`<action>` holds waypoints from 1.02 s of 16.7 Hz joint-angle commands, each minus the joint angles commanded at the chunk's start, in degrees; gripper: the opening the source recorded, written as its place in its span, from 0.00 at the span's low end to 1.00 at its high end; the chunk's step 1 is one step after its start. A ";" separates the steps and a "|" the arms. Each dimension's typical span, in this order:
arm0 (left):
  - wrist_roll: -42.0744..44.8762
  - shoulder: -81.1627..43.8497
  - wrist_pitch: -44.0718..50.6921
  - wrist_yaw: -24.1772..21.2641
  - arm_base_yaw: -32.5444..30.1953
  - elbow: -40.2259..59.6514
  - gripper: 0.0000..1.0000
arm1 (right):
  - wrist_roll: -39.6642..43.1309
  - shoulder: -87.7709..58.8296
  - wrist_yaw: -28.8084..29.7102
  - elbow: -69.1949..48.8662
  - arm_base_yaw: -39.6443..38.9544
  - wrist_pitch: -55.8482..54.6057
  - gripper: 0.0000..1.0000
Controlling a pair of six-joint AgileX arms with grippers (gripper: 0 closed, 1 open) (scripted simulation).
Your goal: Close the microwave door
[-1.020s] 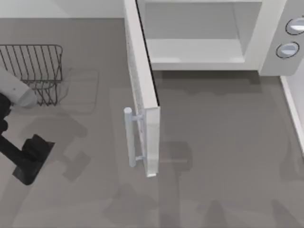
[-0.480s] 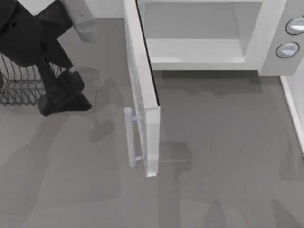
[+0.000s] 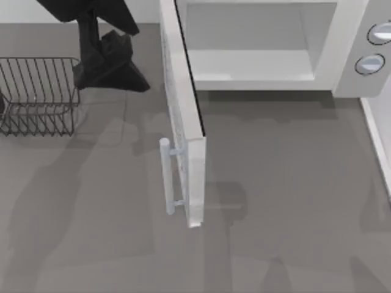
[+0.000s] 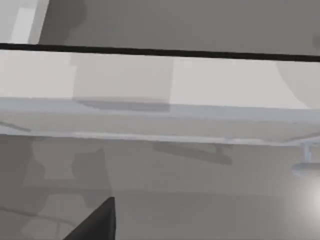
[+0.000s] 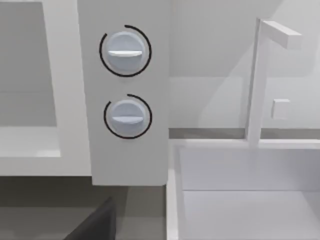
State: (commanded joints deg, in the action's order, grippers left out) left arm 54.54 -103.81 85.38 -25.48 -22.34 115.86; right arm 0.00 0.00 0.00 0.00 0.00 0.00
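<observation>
The microwave door (image 3: 183, 116) is standing wide open, swung out from the front of the microwave (image 3: 342, 55) so that it is jutting toward the near edge of the table (image 3: 287, 183) almost edge-on to the top camera, hinged at the cavity's left side. Its slim pale-grey bar handle (image 3: 165, 177) is sitting on the door's left face near the free end, held off the slab by two short posts. The pale inner cavity (image 3: 250, 43) is lying exposed to the right of the door, and two round grey knobs (image 3: 370, 63) are showing on the panel at the microwave's right end; the right wrist view is looking straight at those knobs (image 5: 125, 50) on the white panel (image 5: 125, 150), with a white sink-like basin (image 5: 240, 195) and a white angular faucet (image 5: 260, 80) just beside the appliance. The left gripper (image 3: 110, 64) is hovering at the top left of the table, near the door's hinged end and well apart from the handle, with its dark body hanging just beside a dark wire rack (image 3: 40, 94) that is resting on the table farther left; I cannot tell from these views how its fingers are set. The left wrist view is facing the long flat of the door (image 4: 160, 80) with the handle's end (image 4: 307, 167) at one side.
</observation>
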 joint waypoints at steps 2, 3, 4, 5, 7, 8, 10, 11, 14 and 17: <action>0.40 -0.44 0.27 -0.19 -0.10 0.97 1.00 | 0.00 0.00 0.00 0.00 0.00 0.00 1.00; 0.40 -0.44 0.27 -0.19 -0.10 0.97 1.00 | 0.00 0.00 0.00 0.00 0.00 0.00 1.00; 0.40 -0.44 0.27 -0.19 -0.10 0.97 1.00 | 0.00 0.00 0.00 0.00 0.00 0.00 1.00; 0.40 -0.44 0.27 -0.19 -0.10 0.97 1.00 | 0.00 0.00 0.00 0.00 0.00 0.00 1.00; 0.29 -0.21 -0.01 -0.10 0.11 0.66 1.00 | 0.00 0.00 0.00 0.00 0.00 0.00 1.00; 0.08 -0.18 -0.77 -0.07 -0.25 -0.09 1.00 | 0.00 0.00 0.00 0.00 0.00 0.00 1.00; -0.88 -0.04 -4.06 0.18 -1.32 -3.31 1.00 | 0.00 0.00 0.00 0.00 0.00 0.00 1.00; -1.54 0.05 -6.41 0.38 -1.94 -5.43 1.00 | 0.00 0.00 0.00 0.00 0.00 0.00 1.00; -3.69 0.20 -14.41 1.02 -3.98 -12.21 1.00 | 0.00 0.00 0.00 0.00 0.00 0.00 1.00; -5.09 0.23 -18.69 1.45 -5.36 -16.33 1.00 | 0.00 0.00 0.00 0.00 0.00 0.00 1.00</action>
State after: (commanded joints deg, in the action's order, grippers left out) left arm 49.45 -103.58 66.69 -24.03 -27.70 99.53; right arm 0.00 0.00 0.00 0.00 0.00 0.00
